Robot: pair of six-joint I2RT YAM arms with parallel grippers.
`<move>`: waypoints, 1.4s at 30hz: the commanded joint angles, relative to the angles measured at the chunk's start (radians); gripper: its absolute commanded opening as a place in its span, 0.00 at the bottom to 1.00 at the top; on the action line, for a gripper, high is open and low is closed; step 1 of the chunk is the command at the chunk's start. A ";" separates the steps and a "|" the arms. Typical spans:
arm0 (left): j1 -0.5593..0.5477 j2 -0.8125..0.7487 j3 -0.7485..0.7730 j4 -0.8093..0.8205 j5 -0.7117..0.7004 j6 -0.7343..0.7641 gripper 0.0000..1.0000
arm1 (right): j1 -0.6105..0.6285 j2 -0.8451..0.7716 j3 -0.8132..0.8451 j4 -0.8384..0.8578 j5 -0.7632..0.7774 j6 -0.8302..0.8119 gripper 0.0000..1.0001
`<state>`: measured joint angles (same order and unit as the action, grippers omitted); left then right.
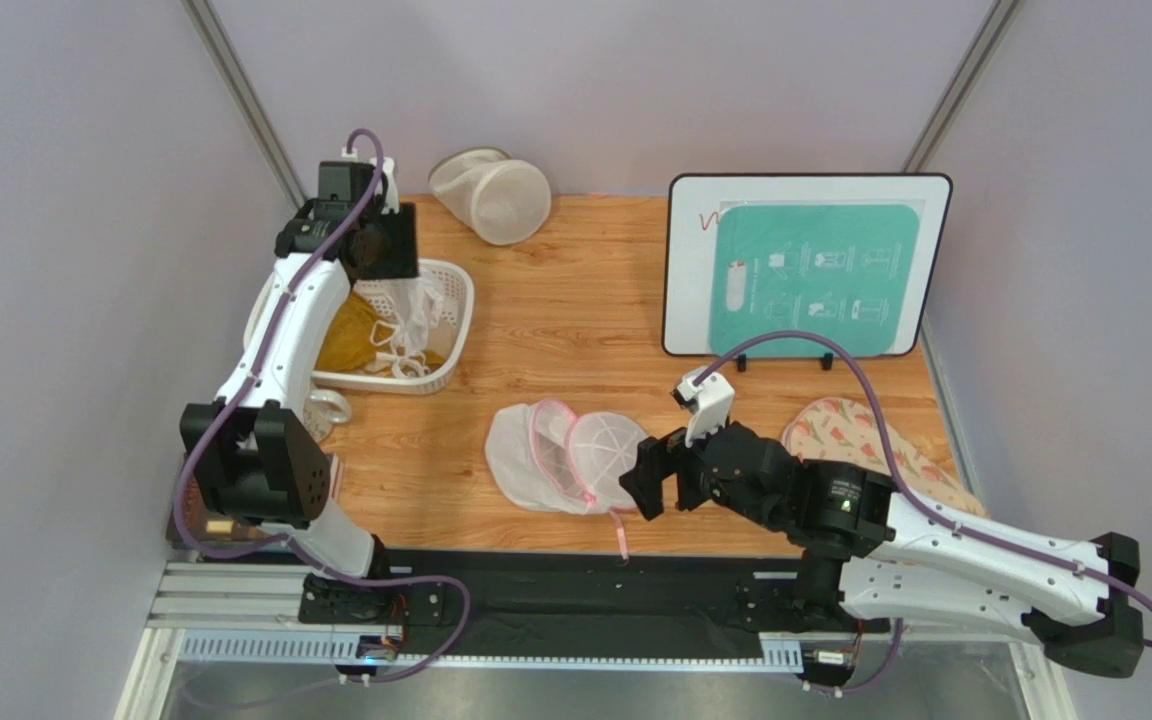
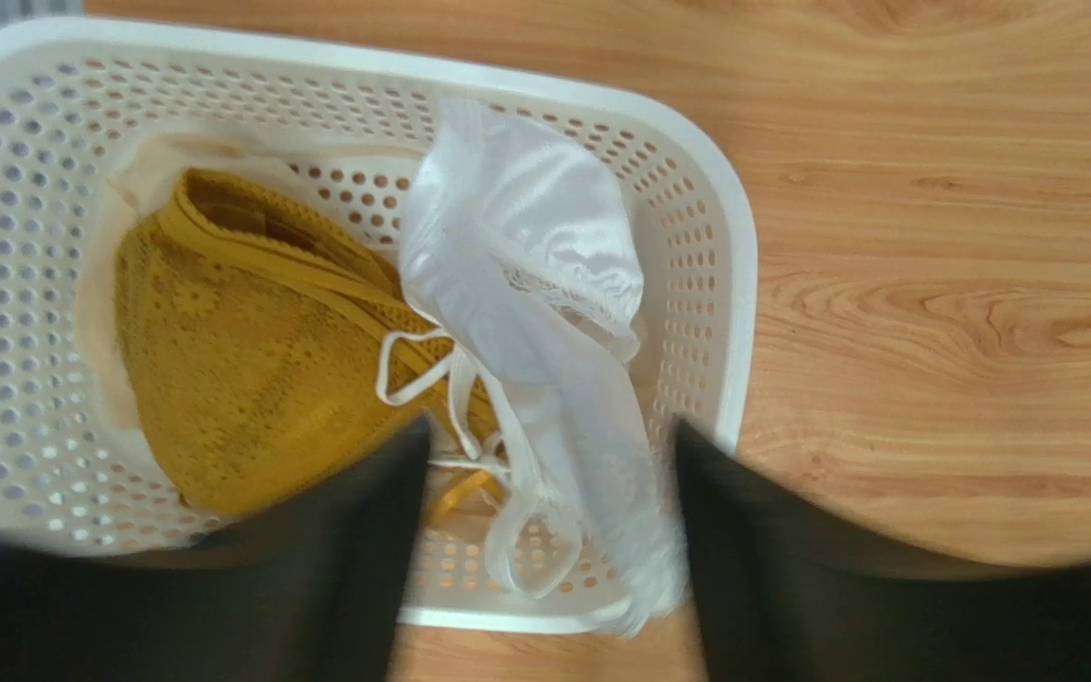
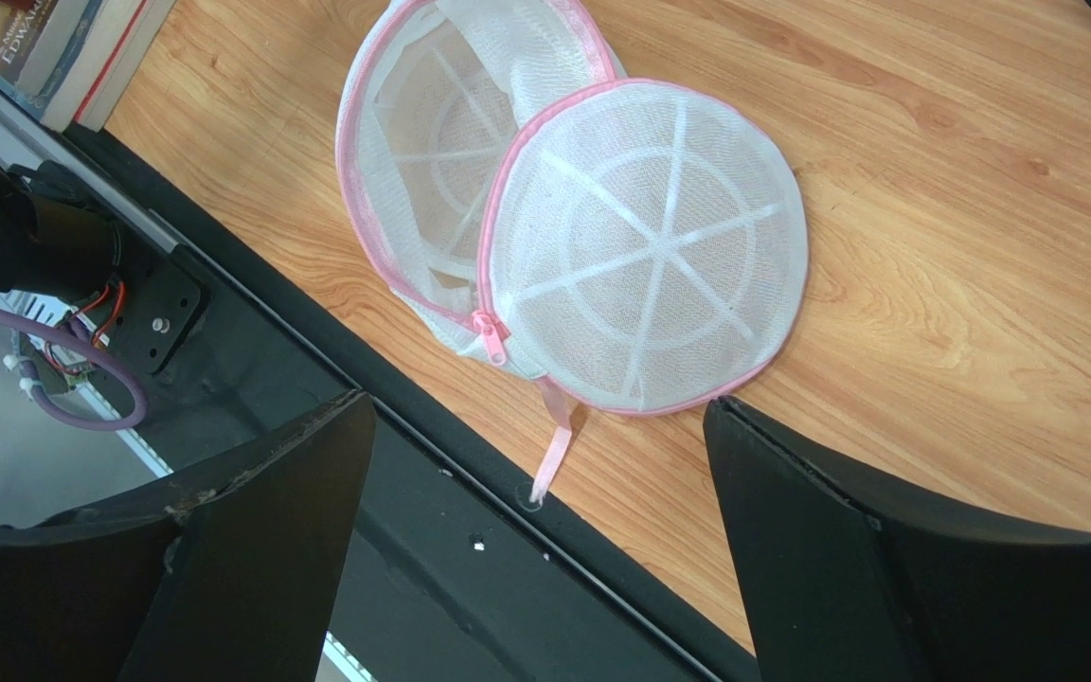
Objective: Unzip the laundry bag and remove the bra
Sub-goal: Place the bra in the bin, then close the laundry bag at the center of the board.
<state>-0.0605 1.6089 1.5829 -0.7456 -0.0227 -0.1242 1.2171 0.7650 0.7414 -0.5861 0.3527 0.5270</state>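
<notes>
Looking over the scene, we see a wooden table boxed in by plain grey walls, with a black strip along its near edge where our arm bases sit.

Our left gripper hangs over a white perforated basket, its fingers spread wide. The bra, white and glossy, hangs directly under that gripper, running through the gap between the fingers and down into the basket. Its upper end is blurred, and we cannot tell whether either finger touches it; the gripper has no pinch on it. A mustard-yellow garment fills the basket to the gripper's left, partly under the bra's straps.

Our right gripper is likewise spread wide and holds nothing. The laundry bag rests on the table just ahead of it, apart from both fingers, unzipped, with its two pink-trimmed mesh halves splayed open and overlapping. The zipper pull sits on the side nearest the gripper, and a pink loop trails from the bag toward the gap between the fingers.

Well beyond the right gripper stands a framed instruction board; a pink patterned cloth lies behind that gripper, beside the arm. A cream cylindrical mesh bag rests at the far edge, beyond the left gripper.
</notes>
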 commanded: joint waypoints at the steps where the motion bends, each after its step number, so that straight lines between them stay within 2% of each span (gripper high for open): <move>1: 0.008 -0.098 -0.085 0.031 -0.011 -0.061 0.99 | 0.004 0.013 0.010 0.031 0.009 0.011 0.96; 9: 0.008 -0.269 -0.136 0.025 0.003 -0.072 1.00 | -0.005 0.025 -0.004 0.031 0.019 0.090 0.99; 12: -0.048 -0.332 -0.153 0.019 -0.026 -0.061 1.00 | -0.019 0.043 -0.014 0.043 0.026 0.145 0.99; 15: -0.156 -0.377 -0.190 0.015 -0.005 -0.072 0.99 | -0.042 0.082 -0.022 0.043 0.034 0.206 1.00; 18: -0.324 -0.415 -0.254 0.029 0.017 -0.114 0.99 | -0.086 0.097 -0.046 0.043 0.034 0.264 1.00; 22: -0.496 -0.451 -0.368 0.066 0.017 -0.175 0.99 | -0.157 0.088 -0.131 0.071 0.014 0.340 0.99; 25: -0.562 -0.461 -0.452 0.127 0.055 -0.213 0.99 | -0.200 0.089 -0.195 0.135 -0.032 0.355 0.97; 37: -0.582 -0.406 -0.691 0.244 0.089 -0.250 1.00 | -0.269 0.206 -0.330 0.400 -0.133 0.418 0.90; 39: -0.582 -0.388 -0.712 0.244 0.058 -0.247 0.98 | -0.269 0.255 -0.323 0.429 -0.139 0.416 0.89; 42: -0.582 -0.380 -0.761 0.247 0.026 -0.255 0.90 | -0.271 0.336 -0.309 0.453 -0.155 0.412 0.84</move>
<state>-0.6399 1.2198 0.8600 -0.5419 0.0387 -0.3580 0.9520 1.0203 0.4141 -0.2565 0.2207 0.9188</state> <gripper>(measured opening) 0.939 0.870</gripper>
